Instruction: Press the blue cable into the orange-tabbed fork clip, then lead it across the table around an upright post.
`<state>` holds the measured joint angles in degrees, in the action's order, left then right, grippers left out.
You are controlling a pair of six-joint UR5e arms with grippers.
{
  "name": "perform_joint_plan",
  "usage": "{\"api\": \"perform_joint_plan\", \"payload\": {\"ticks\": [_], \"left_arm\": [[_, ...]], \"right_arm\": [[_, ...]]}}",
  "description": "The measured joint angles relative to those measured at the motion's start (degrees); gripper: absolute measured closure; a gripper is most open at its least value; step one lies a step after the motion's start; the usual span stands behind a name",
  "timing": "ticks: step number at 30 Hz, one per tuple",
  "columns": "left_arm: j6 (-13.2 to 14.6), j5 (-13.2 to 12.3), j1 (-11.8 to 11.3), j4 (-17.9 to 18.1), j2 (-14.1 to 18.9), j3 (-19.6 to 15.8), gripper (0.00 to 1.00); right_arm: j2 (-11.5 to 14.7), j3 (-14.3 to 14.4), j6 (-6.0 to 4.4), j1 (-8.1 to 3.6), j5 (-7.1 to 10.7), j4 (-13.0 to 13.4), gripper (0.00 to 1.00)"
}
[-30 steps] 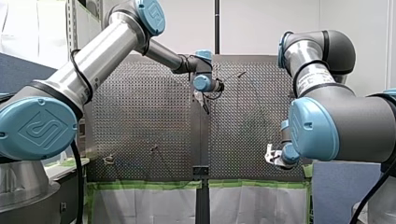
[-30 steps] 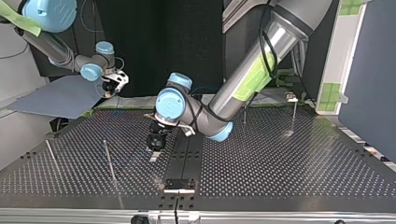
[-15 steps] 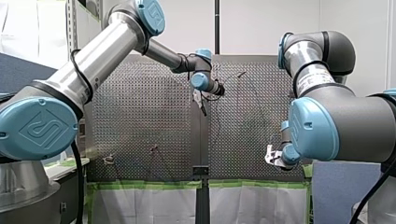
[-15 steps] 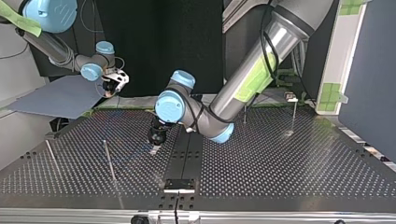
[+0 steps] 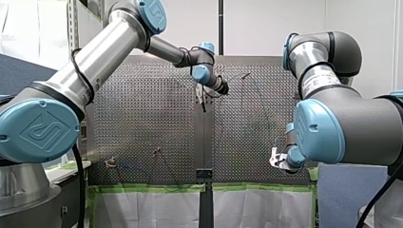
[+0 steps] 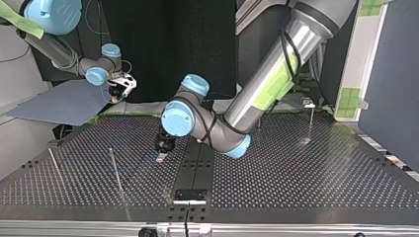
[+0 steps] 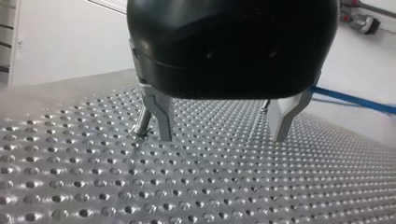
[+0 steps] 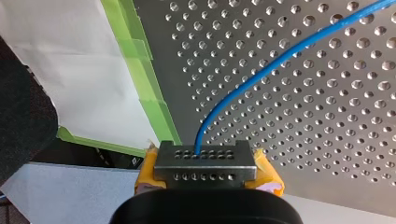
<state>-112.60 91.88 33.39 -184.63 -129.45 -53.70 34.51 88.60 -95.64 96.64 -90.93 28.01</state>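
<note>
Low over the desk (image 7: 196, 196), my left gripper (image 7: 223, 137) hangs spread and empty beside a post (image 7: 142, 124) it could knock, while my right gripper (image 8: 205, 163) pinches the blue cable (image 8: 280, 58).

Bright even light; glints speckle the perforated table (image 7: 187, 186).

post (image 7: 143, 122) near left end effector (image 7: 222, 137)
</note>
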Motion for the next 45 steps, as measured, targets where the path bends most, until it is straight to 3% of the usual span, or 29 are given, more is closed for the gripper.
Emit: {"api": "perform_joint_plan", "payload": {"ticks": [15,25,30,37,45], "left_arm": [[0.07,-6.30,0.53,-9.08,0.86,-0.04,0.00],[0.37,-3.31,0.79,-14.74,3.54,-0.07,0.00],[2.04,-2.86,1.30,-17.36,5.00,-0.02,0.00],[5.59,-3.00,2.00,-17.84,6.50,0.16,0.00],[10.35,-3.63,3.05,-13.70,6.62,0.79,0.00]], "right_arm": [[0.00,0.02,0.14,0.01,0.13,-0.14,1.00],[0.00,0.01,0.17,0.08,0.13,-0.21,1.00],[0.00,-0.01,0.17,0.11,0.13,-0.17,1.00],[0.00,-0.01,0.17,0.12,0.13,-0.13,1.00],[0.00,-0.03,0.19,0.17,0.13,-0.10,1.00]]}}
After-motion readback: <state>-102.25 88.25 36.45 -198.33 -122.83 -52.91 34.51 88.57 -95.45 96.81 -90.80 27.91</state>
